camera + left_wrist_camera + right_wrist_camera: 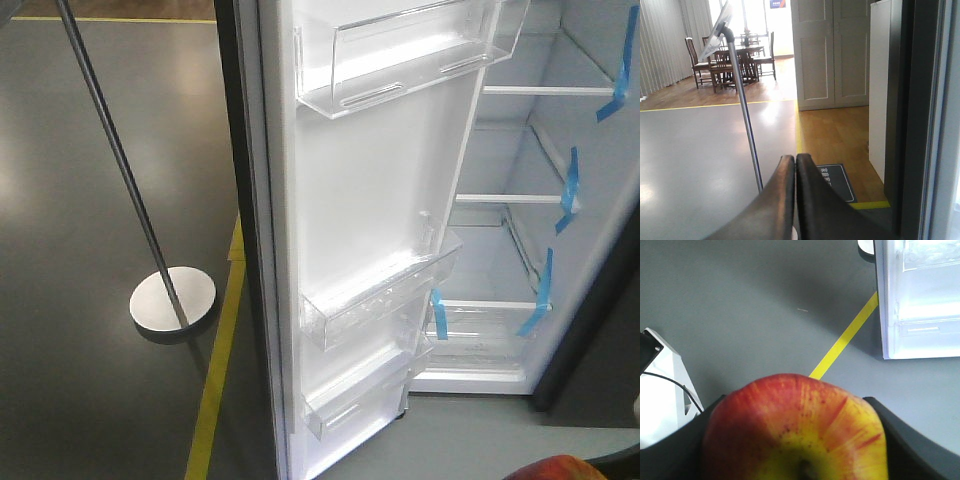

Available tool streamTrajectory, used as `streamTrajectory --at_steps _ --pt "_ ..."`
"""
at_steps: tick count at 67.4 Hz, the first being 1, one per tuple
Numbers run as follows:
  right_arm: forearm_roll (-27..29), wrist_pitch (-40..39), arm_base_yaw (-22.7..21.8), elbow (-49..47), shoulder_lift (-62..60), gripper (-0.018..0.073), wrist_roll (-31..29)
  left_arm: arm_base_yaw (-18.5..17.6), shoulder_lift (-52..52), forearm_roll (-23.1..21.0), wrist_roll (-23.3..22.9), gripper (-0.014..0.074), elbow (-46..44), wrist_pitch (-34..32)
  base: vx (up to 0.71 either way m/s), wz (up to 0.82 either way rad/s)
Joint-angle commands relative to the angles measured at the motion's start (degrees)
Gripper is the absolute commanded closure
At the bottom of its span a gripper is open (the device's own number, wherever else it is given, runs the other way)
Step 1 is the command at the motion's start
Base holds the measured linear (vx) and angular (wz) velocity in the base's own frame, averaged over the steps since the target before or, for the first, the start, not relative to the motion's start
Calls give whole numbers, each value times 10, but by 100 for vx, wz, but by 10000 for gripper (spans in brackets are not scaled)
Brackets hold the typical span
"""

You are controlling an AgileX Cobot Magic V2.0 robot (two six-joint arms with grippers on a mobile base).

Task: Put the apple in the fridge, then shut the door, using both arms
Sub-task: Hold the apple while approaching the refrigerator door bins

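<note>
The small round red-and-yellow apple (795,432) is gripped between the black right fingers (915,440), near the open white-lined fridge door (380,200). The black left fingers (785,195) are pressed together, empty.

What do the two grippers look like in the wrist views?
The left gripper has two smooth black fingers, curved and tapering to rounded tips. The right gripper shows the same dark matte fingers. No markings or sleeves visible.

Nothing legible: the dark floor mat (836,181) bears white characters (too blurred to read).
</note>
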Motion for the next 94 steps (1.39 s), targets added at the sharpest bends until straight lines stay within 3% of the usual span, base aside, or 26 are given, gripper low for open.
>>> streamTrajectory --at_steps 1,94 --pt "15 -30 0 -16 0 410 -3 -1 0 0 -5 603 7 -40 9 -3" --pt "15 -30 0 -16 0 410 -3 -1 0 0 -5 603 7 -40 7 0"
